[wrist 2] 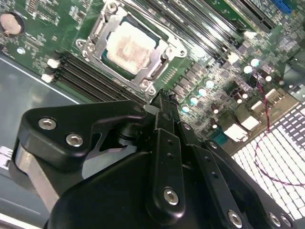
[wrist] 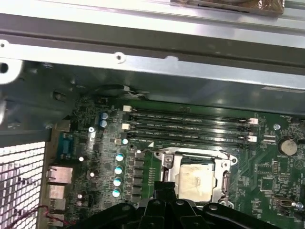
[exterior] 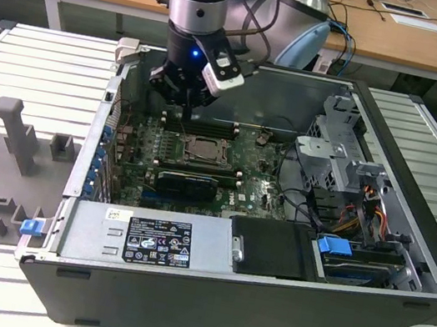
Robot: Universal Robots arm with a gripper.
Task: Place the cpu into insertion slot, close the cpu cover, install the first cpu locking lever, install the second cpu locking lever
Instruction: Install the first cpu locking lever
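The open computer case (exterior: pixel 402 272) lies on its side on the bench (exterior: pixel 41 64), with the motherboard (exterior: pixel 258 189) flat on its floor. The cpu (exterior: pixel 202 149) sits in the insertion slot (wrist 2: pixel 145 84), and the cpu cover (wrist 2: pixel 163 42) lies down over its edges. Memory slots (exterior: pixel 200 125) run just behind the socket. The gripper (exterior: pixel 187 111) hangs above them, near the slot's far edge. A power supply (exterior: pixel 146 235) lies along the near wall, and a drive cage (exterior: pixel 341 143) is at the exterior view's right.

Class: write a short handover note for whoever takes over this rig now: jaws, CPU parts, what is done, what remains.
Gripper: jaws shut, empty, hovering close by the insertion slot.
Cpu: seated in the slot.
Cpu cover: down over it, chip showing through the window.
Done: placing, cover closing.
Left: both locking levers; whether either is latched, I cannot tell.
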